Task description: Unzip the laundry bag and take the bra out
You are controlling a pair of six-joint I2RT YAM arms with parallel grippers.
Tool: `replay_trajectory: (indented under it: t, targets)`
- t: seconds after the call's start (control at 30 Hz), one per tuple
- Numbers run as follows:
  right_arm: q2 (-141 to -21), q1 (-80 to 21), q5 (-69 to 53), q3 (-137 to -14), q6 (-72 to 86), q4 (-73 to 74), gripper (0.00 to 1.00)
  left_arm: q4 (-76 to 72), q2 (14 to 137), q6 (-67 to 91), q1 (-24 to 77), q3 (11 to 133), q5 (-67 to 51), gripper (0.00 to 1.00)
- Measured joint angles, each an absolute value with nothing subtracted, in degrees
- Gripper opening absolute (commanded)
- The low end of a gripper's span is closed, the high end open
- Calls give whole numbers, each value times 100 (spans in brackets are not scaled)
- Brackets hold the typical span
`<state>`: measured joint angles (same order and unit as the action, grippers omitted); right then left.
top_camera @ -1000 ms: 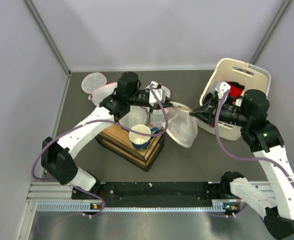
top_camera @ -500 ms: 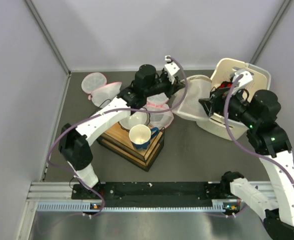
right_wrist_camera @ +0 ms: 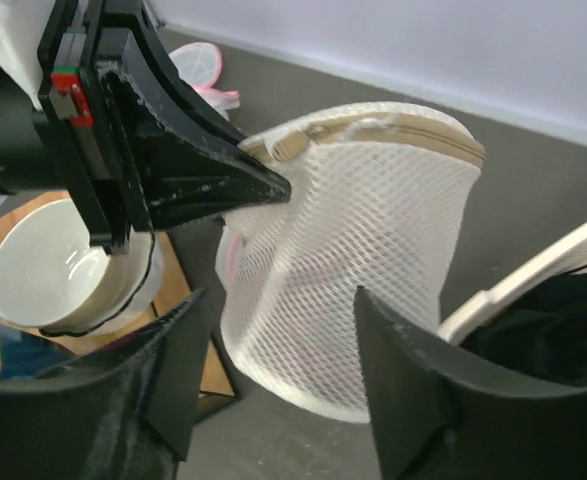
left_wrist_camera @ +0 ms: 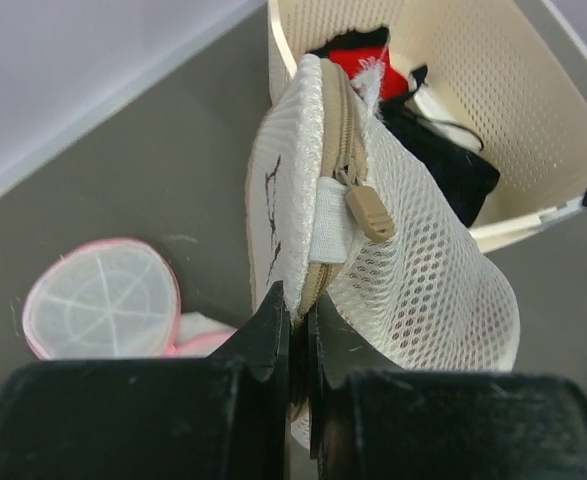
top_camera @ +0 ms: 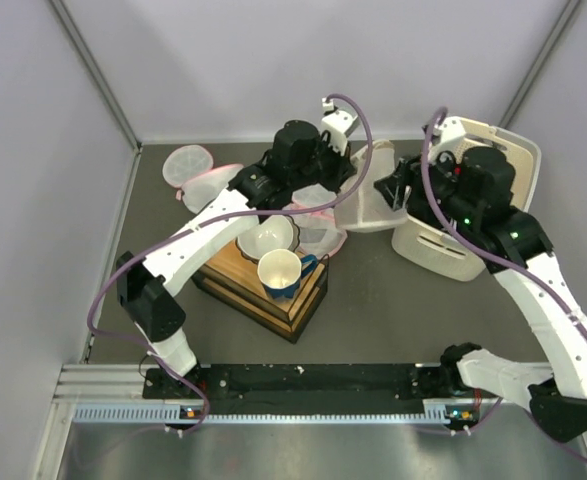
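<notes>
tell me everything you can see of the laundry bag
The laundry bag is a white mesh drum with a beige zipper along its rim and a beige pull; the stretch in view looks zipped. The left gripper is shut on its seam below the pull, holding it up beside the cream basket. The right gripper is open in front of it.

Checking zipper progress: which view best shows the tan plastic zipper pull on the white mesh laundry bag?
Left wrist: the tan plastic zipper pull sits large and sharp. Right wrist shows it smaller; top external cannot resolve it.
</notes>
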<state>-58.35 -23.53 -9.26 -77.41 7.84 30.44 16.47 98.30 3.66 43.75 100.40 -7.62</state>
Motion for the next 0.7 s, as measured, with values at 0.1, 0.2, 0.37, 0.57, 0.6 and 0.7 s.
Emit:
replay_trajectory:
  t: [0.1, 0.2, 0.37, 0.57, 0.6, 0.7]
  targets:
    - [-6128, -2600, -862, -7736, 819, 3048, 50, 2047, 9830, 489, 4364, 10053, -838, 0]
    - [-6217, -2714, -825, -7736, 819, 2978, 44, 2512, 9841, 582, 4366, 10204, -987, 0]
    - [-6235, -2845, -707, -7736, 794, 2814, 45, 2803, 9841, 670, 4366, 10427, -1194, 0]
    - [-6410, -2980, -593, -7736, 738, 2733, 46, 2954, 9841, 753, 4364, 10436, -1417, 0]
    - [-6434, -2989, -578, -7736, 722, 2720, 46, 2978, 9841, 762, 4364, 10436, -1439, 0]
    - [-6495, -3000, -552, -7736, 679, 2657, 46, 3035, 9841, 781, 4364, 10436, -1498, 0]
